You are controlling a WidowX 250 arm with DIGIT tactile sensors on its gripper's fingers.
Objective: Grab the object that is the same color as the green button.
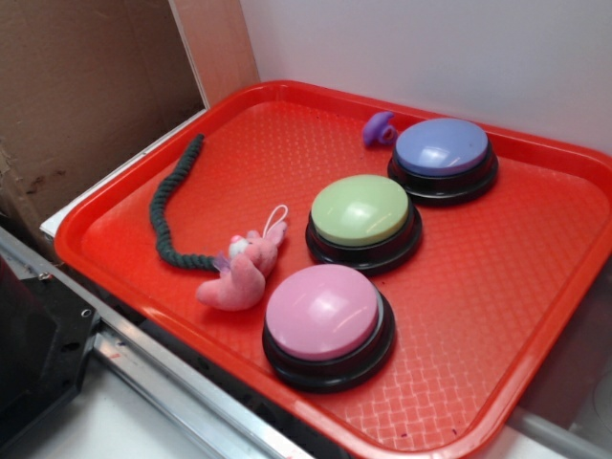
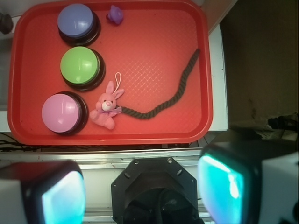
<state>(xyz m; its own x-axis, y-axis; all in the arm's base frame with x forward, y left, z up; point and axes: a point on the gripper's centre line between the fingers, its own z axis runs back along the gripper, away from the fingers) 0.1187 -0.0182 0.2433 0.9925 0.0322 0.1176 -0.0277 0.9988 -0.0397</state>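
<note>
Right now the gripper (image 2: 142,189) is hanging high with its fingers (image 2: 224,186) spread wide, holding nothing. Ahead of it, the dark green rope (image 2: 170,95) is lying curved on the red tray (image 2: 154,135), one end touching the pink plush bunny (image 2: 107,109). Farther left, the green button (image 2: 80,65) is sitting between pink and purple ones.

You have open tray floor on both sides of the dark green rope (image 2: 172,95) along most of its length. At one end the pink plush bunny (image 2: 107,111) touches it, so room is tight there. The green button (image 2: 80,66), pink button (image 2: 62,112) and purple button (image 2: 76,22) stand well apart from the rope's far end. The red tray (image 2: 205,74) rim runs close beside that end.
</note>
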